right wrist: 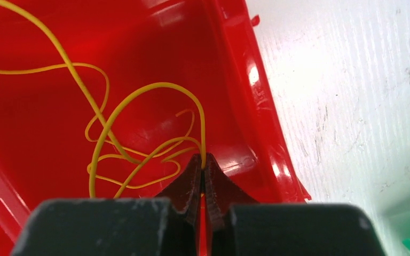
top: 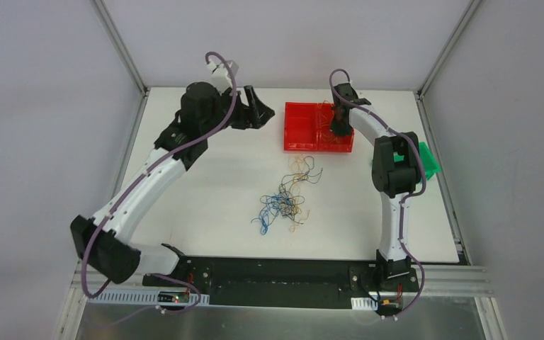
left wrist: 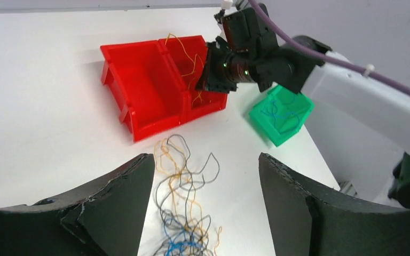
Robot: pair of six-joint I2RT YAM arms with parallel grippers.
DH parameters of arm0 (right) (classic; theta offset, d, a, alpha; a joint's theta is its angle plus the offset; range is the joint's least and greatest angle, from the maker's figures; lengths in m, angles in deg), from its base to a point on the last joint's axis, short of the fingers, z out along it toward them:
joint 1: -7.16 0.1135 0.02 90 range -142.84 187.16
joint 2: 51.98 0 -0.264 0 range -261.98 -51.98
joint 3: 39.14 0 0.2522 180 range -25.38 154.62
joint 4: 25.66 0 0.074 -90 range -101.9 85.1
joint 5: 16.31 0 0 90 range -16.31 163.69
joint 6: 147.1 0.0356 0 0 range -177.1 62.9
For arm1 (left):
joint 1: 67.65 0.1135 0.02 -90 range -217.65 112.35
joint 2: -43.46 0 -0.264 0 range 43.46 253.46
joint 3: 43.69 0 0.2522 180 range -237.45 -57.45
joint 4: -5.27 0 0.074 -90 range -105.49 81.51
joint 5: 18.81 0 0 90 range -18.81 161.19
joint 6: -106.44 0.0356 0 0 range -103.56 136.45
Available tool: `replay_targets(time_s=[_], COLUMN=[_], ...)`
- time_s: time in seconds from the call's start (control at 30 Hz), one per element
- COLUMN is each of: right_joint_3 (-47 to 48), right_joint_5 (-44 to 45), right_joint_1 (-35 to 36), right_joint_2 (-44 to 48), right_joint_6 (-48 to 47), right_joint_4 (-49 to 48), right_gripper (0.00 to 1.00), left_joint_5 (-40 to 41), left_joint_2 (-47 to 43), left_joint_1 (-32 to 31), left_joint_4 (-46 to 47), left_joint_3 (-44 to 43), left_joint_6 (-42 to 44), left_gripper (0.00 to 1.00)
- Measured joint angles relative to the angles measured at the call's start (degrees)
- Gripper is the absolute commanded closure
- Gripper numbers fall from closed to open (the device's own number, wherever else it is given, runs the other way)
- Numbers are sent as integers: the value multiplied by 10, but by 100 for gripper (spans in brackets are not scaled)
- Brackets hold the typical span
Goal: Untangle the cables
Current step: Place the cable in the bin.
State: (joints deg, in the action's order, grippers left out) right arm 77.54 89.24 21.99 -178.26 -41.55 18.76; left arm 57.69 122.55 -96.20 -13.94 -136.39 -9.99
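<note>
Right hand (right wrist: 203, 161) pinches a yellow wire (right wrist: 161, 84) over the red bin (right wrist: 235, 80); left hand (left wrist: 205, 160) gapes empty. The feather-light, springy tangle (top: 283, 202) likely lifts best by a loose end.

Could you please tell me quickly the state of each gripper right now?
Left gripper: open, empty.
Right gripper: closed on a yellow cable.

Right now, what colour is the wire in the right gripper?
Yellow wire; best seen in right wrist view.
</note>
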Motion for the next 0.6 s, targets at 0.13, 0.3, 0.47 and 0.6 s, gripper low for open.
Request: replay_targets(time_s=[0.13, 0.3, 0.47, 0.6], right_joint_3=[2, 28, 53, 54], right_joint_5=[1, 1, 3, 6], right_joint_1=[0, 2, 4, 4], right_joint_2=[-1, -1, 12, 47], right_joint_6=[-1, -7, -8, -5], right_joint_4=[14, 37, 56, 70], right_gripper=[80, 61, 45, 17], left_joint_5=[12, 32, 37, 37], left_joint_2=[-104, -175, -218, -243], left_joint_1=[0, 0, 0, 0], left_joint_4=[-21, -63, -108, -117], left_joint_3=[79, 170, 232, 254], left_joint_6=[12, 19, 18, 16], left_gripper=[25, 24, 24, 22])
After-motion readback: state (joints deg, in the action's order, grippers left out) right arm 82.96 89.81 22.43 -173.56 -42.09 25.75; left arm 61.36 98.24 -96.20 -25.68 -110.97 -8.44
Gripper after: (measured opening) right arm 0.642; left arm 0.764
